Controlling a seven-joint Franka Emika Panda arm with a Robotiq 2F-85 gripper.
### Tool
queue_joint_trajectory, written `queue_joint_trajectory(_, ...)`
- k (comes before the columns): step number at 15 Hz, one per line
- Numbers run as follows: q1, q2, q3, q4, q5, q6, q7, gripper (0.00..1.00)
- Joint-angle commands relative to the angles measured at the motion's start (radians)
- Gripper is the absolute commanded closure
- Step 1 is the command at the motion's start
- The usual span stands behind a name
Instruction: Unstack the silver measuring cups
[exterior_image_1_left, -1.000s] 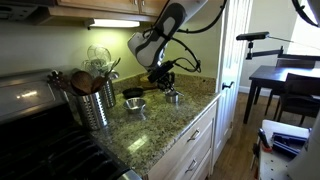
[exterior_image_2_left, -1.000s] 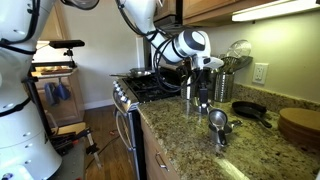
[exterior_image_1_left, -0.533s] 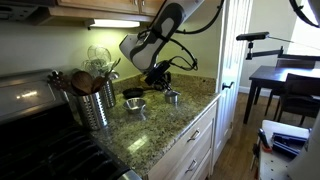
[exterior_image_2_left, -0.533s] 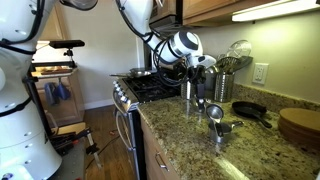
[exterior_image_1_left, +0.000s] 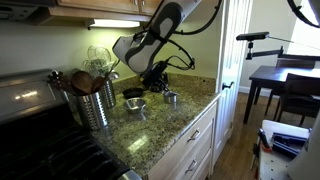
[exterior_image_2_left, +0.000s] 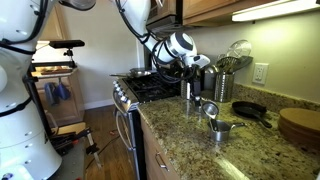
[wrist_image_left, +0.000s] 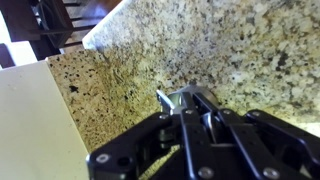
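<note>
In the wrist view my gripper (wrist_image_left: 190, 110) is shut, with the rim of a small silver measuring cup (wrist_image_left: 183, 97) pinched at its fingertips; the cup's flat handle sticks out to the left. In both exterior views the gripper (exterior_image_1_left: 160, 77) (exterior_image_2_left: 197, 97) hangs just above the granite counter. One silver cup (exterior_image_2_left: 210, 108) is right at the fingers. A second silver cup (exterior_image_2_left: 222, 128) rests on the counter beside it. One cup (exterior_image_1_left: 170, 97) (exterior_image_1_left: 135, 104) also shows apart on the counter.
A perforated steel utensil canister (exterior_image_1_left: 95, 100) (exterior_image_2_left: 222, 85) stands near the stove (exterior_image_2_left: 150, 88). A dark round pan (exterior_image_1_left: 133, 93) (exterior_image_2_left: 250, 110) lies behind the cups. A round wooden board (exterior_image_2_left: 300, 125) sits further along. The counter edge (exterior_image_1_left: 190, 120) is close to the cups.
The arm has risen and drawn back a little toward the canister. The cup at the fingers has shifted with it, away from the cup on the counter.
</note>
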Motion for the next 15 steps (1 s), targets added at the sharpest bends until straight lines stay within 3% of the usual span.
queue_joint_trajectory(1, 0.017, -0.020, 0.011, -0.010, -0.037, -0.048, -0.020, 0.91)
queue_joint_trajectory(15, 0.058, 0.008, 0.066, 0.003, -0.055, -0.141, -0.028, 0.91)
